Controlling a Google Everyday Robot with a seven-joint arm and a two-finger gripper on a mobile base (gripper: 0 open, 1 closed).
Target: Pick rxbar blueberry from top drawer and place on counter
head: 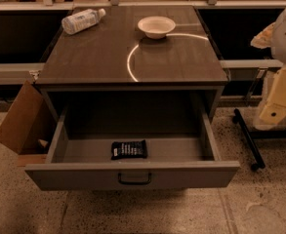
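1. Camera view: my pincer (278, 104) hangs at the right edge, a pale cream shape beside the cabinet's right side, above the floor (147, 213). It is well apart from the bar. I cannot tell whether it is open or closed.
2. The drawer (74, 175) stands pulled out toward the camera, its grey front panel nearest, with a small dark handle (134, 179) at the centre of the panel.
3. The bar (129, 149) lies flat on the drawer's bottom, near the front panel and a little left of the middle. Its wrapper is dark with white print, and its long side runs along the panel.
4. The table (98, 57) sits above the drawer, dark brown-grey, with a thin bright curved line (131, 62) across it.
5. A clear bottle (82, 21) lies on its side at the table's far left corner.
6. A white bowl (156, 26) stands upright near the far edge, right of the middle and apart from the bottle.
7. A cardboard box (20, 118) leans open on the floor just left of the cabinet.
8. A black rod (248, 138) lies on the floor at the right, below my pincer.
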